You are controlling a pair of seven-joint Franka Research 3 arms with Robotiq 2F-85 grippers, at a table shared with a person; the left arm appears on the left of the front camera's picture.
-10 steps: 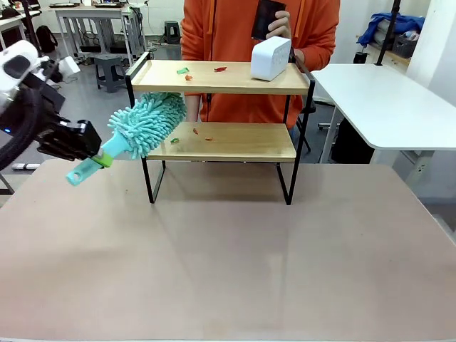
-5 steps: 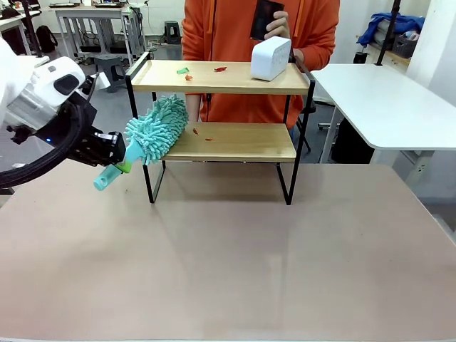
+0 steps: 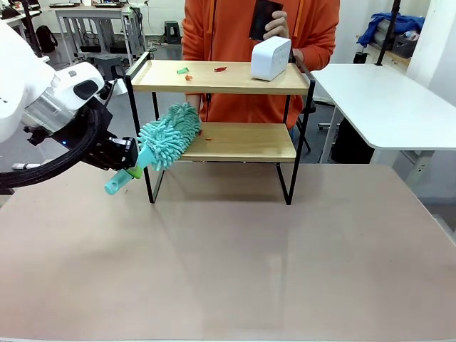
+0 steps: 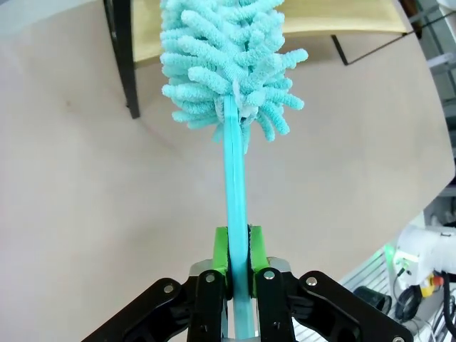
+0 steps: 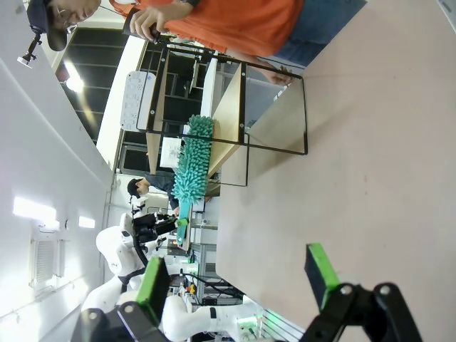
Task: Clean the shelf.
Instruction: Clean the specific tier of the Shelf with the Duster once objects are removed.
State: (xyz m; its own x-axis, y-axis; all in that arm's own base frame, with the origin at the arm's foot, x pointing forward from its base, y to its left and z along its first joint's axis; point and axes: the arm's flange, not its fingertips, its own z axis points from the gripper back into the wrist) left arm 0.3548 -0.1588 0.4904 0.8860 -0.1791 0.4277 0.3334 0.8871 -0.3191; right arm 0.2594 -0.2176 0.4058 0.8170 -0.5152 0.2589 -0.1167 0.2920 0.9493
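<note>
- The left gripper is clamped tight on the teal handle of a chenille duster. In the left wrist view its green pads squeeze the flat handle from both sides, and the jaws have nothing else between them.
- The handle's free end pokes out below the gripper, slanting down toward the brown tabletop without touching it.
- From the grip the duster slants up and to the right, and its fluffy head lies over the left end of the lower board.
- The shelf stands just beyond the left gripper, at the far middle of the tabletop. Its front left leg is right beside the gripper's fingers.
- A small red scrap sits on the lower board, just past the duster's head.
- The upper board carries a green scrap, a red scrap and a white box.
- A person in an orange top stands behind the shelf, one hand holding a dark object above the box.
- The right gripper has its jaws spread wide and holds nothing. It is over bare tabletop, well apart from the shelf and the duster.
</note>
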